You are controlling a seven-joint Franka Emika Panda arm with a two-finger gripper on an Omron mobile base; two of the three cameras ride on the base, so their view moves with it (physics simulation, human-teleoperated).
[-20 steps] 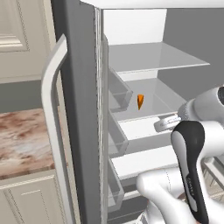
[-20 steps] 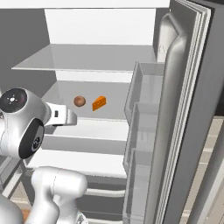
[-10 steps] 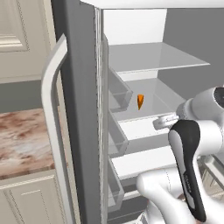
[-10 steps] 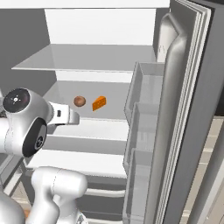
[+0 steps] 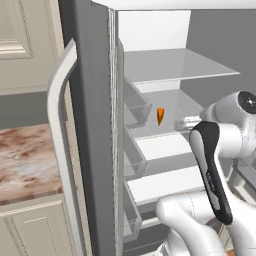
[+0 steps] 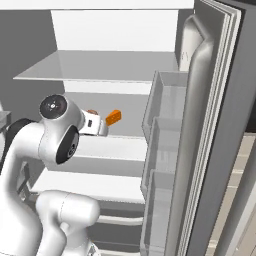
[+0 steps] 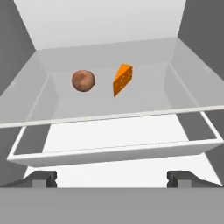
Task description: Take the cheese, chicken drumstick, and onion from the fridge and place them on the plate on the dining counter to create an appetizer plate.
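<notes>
the fridge [image 6: 215,125] stands with its doors swung wide, and on one grey see-through inner shelf [image 7: 144,94] lie the cheese [image 7: 122,79] and the onion [image 7: 83,80], just beside each other but not touching, the onion to the left of the wedge in the hand view. the claw [image 7: 112,178] hangs in front of that shelf, released, its two fingertips spread wide with nothing between them, still apart from both foods.

the cheese looks like a firm, light wedge with flat faces; the sensible hold is probably across its two broad flat sides, near the thick end, since the narrow tip would give the pads little to bear on. it seems stiff enough not to crush. the onion is a smooth little ball, likely light and hard, and the one more apt to roll or squirt out sideways, so it wants a pinch straight across its widest middle.

count: one cheese wedge, one onion, both on the same shelf. no chicken drumstick can be made out on the shelves seen here. a patch of marbled bench [image 5: 25,160] shows left of the fridge door.
</notes>
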